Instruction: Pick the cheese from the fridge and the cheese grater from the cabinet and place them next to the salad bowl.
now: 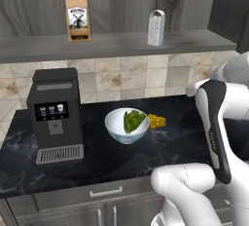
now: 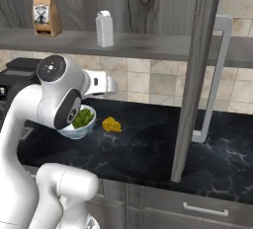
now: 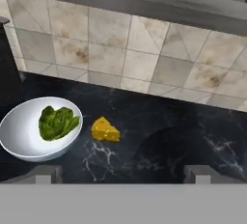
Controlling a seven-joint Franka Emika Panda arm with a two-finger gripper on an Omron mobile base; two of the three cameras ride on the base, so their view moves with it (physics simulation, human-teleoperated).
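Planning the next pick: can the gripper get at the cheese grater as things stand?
Probably yes. The cheese grater stands alone and upright on the cabinet shelf, door swung aside, and the gripper is open and empty.

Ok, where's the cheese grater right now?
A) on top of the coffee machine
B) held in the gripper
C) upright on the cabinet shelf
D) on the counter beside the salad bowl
C: the cheese grater stands upright on the cabinet shelf, above the counter where the cheese lies by the salad bowl.
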